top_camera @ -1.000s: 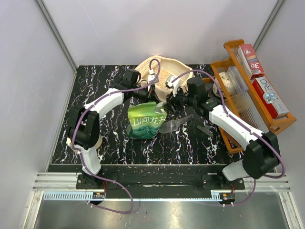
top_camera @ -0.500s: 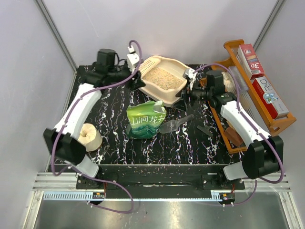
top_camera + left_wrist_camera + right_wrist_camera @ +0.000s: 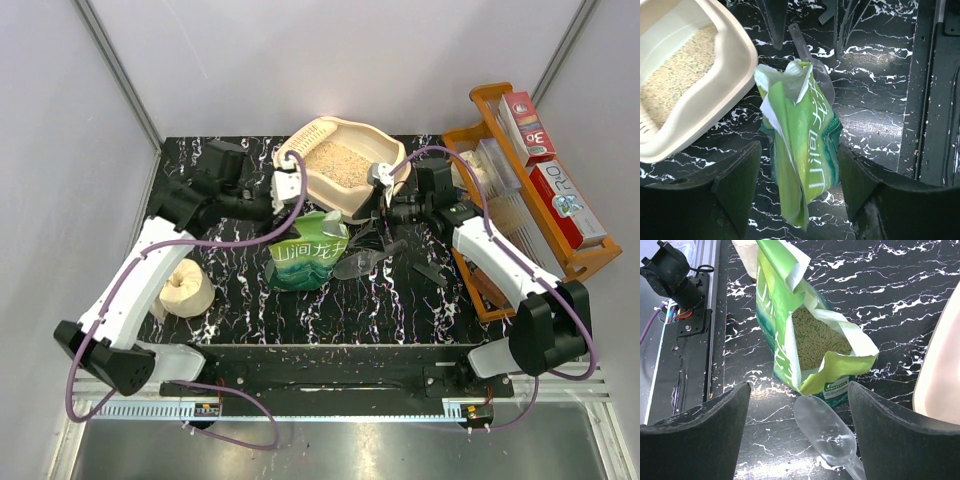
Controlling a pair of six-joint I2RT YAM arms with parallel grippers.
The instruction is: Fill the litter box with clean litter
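With left tool (image 3: 799,150) and right tool (image 3: 799,387) wide and empty, pinch the green litter bag (image 3: 305,255) below its mouth and tip slowly over the litter box (image 3: 732,70).

Black marble-patterned table (image 3: 250,310) carries a green printed plastic bag (image 3: 305,262), standing with its top torn open, and a clear plastic scoop (image 3: 365,262) lies just beside the bag on its right. A cream tape roll (image 3: 187,288) sits well apart at the left. Along the right edge an orange wooden rack (image 3: 488,95) holds two red-and-white cardboard boxes (image 3: 527,128), and a small dark flat piece (image 3: 432,272) lies near the rack.
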